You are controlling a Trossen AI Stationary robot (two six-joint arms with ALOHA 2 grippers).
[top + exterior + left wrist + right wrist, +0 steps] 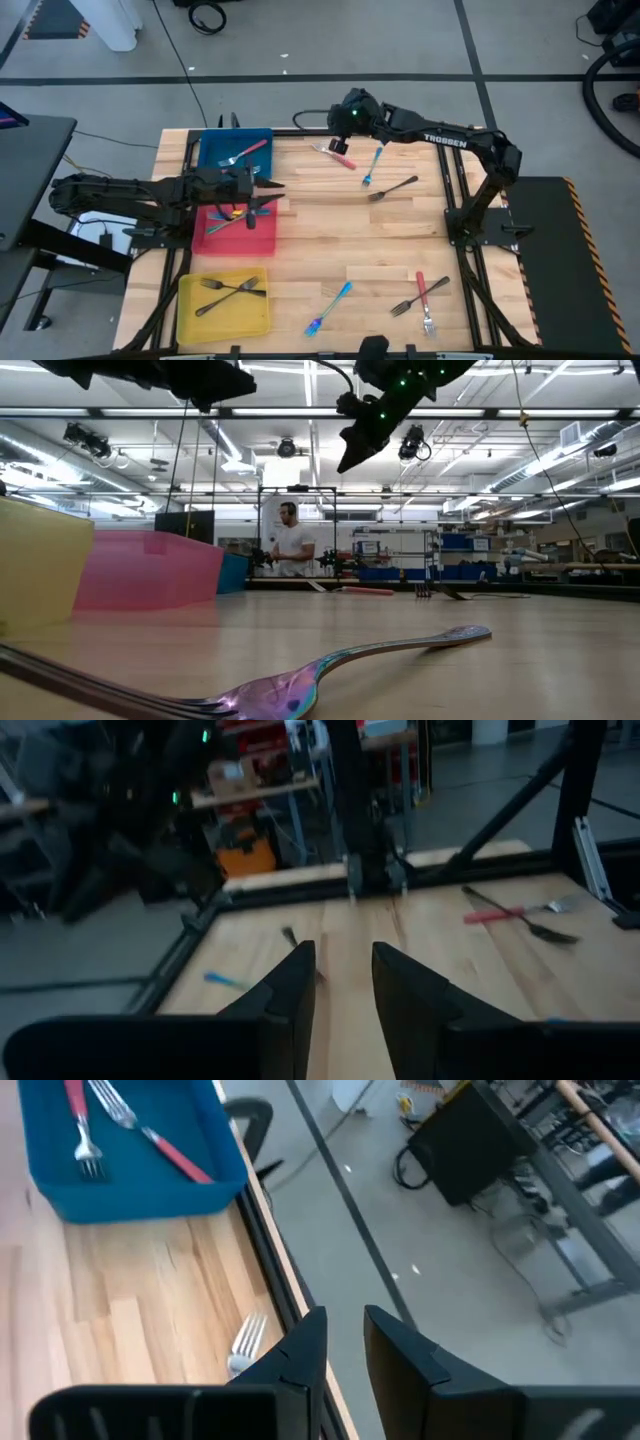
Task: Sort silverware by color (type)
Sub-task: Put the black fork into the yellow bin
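Three trays stand in a column along the table's left side in the high view. The blue tray (208, 148), at the 10 o'clock corner, holds two red-handled forks (246, 153). The red tray (265, 238), at 9 o'clock, holds several utensils, among them a blue-handled one (258, 211); the exact count cannot be told under the arm. The yellow tray (188, 318), at 7 o'clock, holds two dark grey forks (228, 292), crossed.

Loose silverware on the wood:
- a red-handled fork (335, 152) at 12 o'clock, just beside the right gripper (345, 122);
- a blue-handled fork (372, 167) and a dark grey fork (391, 189) near it, toward 1 o'clock;
- a blue-handled fork (329, 308) at 6 o'clock;
- a red-handled fork (423, 301) crossed with a dark grey fork (418, 297) at 5 o'clock.

The left arm reaches in horizontally from 9 o'clock. The left gripper (266, 188) hangs above the far edge of the red tray. Its fingers (290, 990) stand slightly apart with a narrow gap, and nothing is between them.

The right arm reaches from 3 o'clock to the table's 12 o'clock edge. Its fingers (300, 1345) stand slightly apart and hold nothing. In the right wrist view the tines of the fork (244, 1343) lie on the wood just beside these fingers, not between them.
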